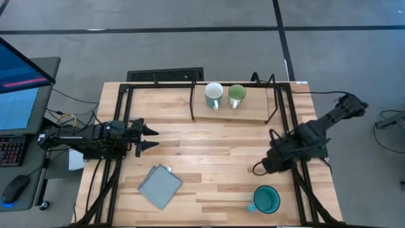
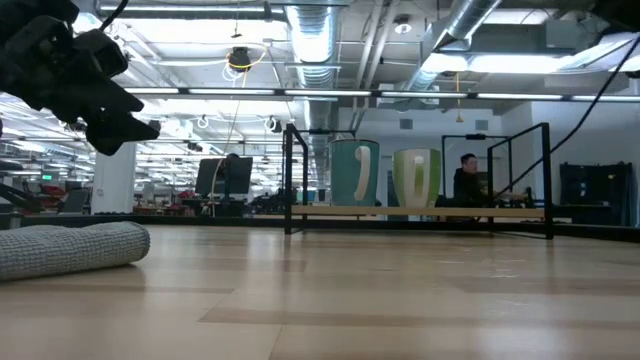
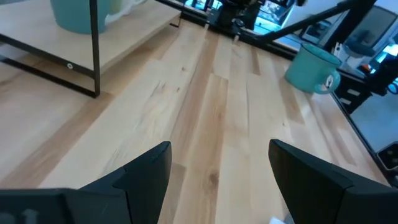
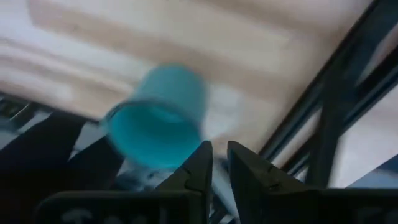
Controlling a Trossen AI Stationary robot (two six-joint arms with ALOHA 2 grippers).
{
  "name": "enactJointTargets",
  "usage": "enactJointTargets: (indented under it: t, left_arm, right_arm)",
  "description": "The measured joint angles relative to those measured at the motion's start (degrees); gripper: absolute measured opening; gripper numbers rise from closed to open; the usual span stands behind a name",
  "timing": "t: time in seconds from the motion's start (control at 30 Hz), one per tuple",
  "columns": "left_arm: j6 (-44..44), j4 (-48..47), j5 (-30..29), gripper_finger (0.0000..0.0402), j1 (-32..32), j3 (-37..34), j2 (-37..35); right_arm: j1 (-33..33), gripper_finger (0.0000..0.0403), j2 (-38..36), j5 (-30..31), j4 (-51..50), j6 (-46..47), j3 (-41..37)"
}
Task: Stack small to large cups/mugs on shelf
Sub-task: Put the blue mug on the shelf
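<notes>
The teal-and-white mug and the light green mug stand upright side by side on the low wooden shelf at the table's far side. Both also show in the low view, the teal-and-white mug and the green one. The teal mug stands on its base on the tabletop near the front right and shows in the right wrist view. My right gripper hovers just beyond it toward the far side, nearly shut and empty. My left gripper is open and empty over the table's left middle.
A folded grey cloth lies on the tabletop near the front left, below my left gripper; it shows in the low view. The shelf's black legs stand on the table. Bare wood lies between the two arms.
</notes>
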Motion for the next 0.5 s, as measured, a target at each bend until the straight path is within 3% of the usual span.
enactJointTargets:
  t: [0.17,0.37,0.5]
  left_arm:
    - [1.91,-0.28,0.86,0.0261,0.00,0.00,-0.02]
    - [4.82,-0.31,7.52,0.0261,0.02,0.00,0.00]
    - [5.16,-0.33,11.76,0.0261,0.00,0.00,-0.01]
  right_arm:
    - [4.20,0.0074,3.05,-3.29,15.52,11.29,0.00]
    - [8.21,0.0074,6.60,-3.24,36.32,29.23,0.00]
    - [9.41,0.0074,10.85,-4.85,46.42,31.30,0.00]
